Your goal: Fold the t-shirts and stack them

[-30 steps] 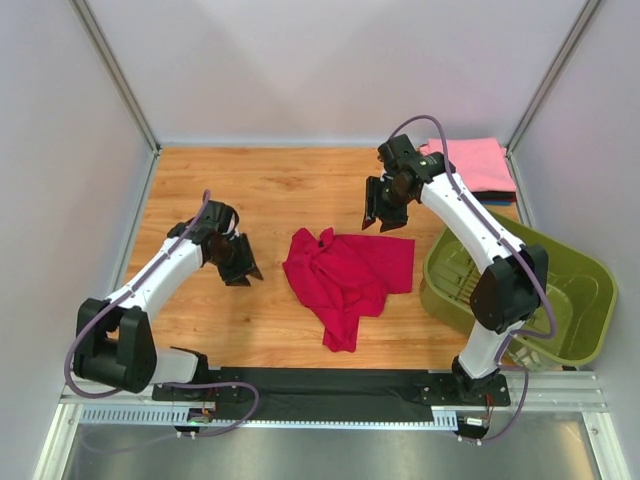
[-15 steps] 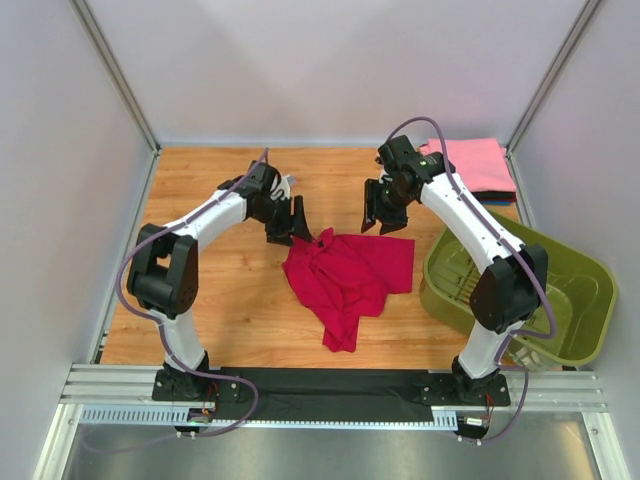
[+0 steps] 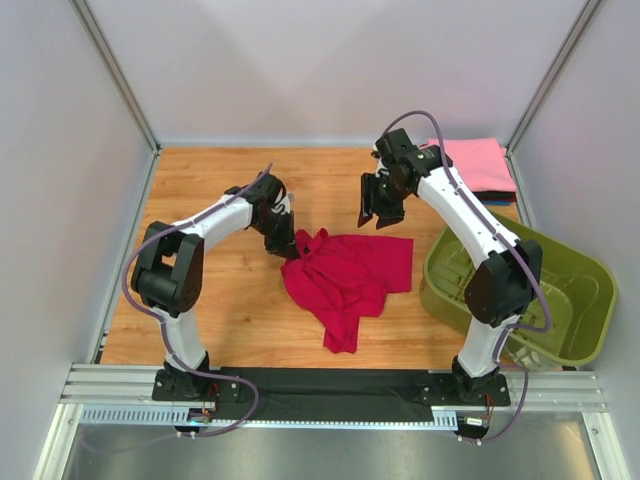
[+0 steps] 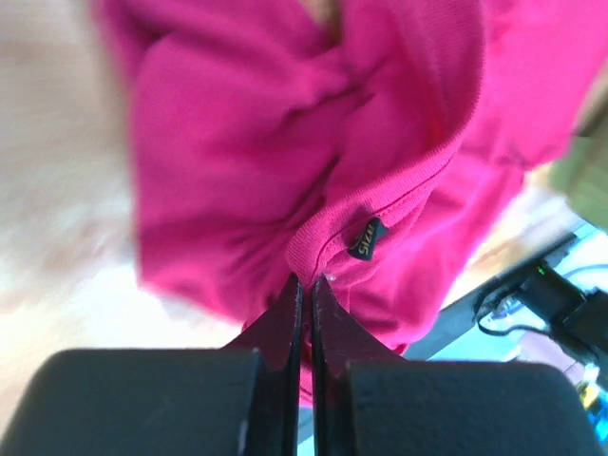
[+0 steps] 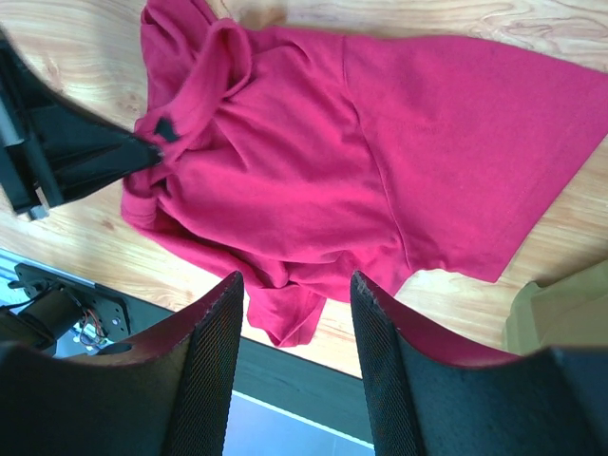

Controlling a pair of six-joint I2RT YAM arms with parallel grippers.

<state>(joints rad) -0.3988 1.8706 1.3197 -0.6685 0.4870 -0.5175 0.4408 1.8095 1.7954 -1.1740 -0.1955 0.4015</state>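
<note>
Crumpled crimson t-shirt (image 3: 345, 280), left fingers (image 3: 291, 250) on its far-left corner — right fingers (image 3: 370, 212) beyond.

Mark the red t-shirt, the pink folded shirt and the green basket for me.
red t-shirt (image 3: 350, 272): top view, middle of the crumpled body.
pink folded shirt (image 3: 482, 160): top view, its top face.
green basket (image 3: 585, 300): top view, right inner wall.

The setting looks like a robotics lab test cell rather than a home. A wooden tabletop (image 3: 230, 320) is boxed in by plain pale panels (image 3: 330, 70) and aluminium posts (image 3: 115, 75). A left arm (image 3: 215, 215) and right arm (image 3: 470, 220) stand on a metal rail (image 3: 110, 385) at the near edge, trailing purple cables (image 3: 124, 285). What may be electronics shows blurred in a wrist view.
</note>
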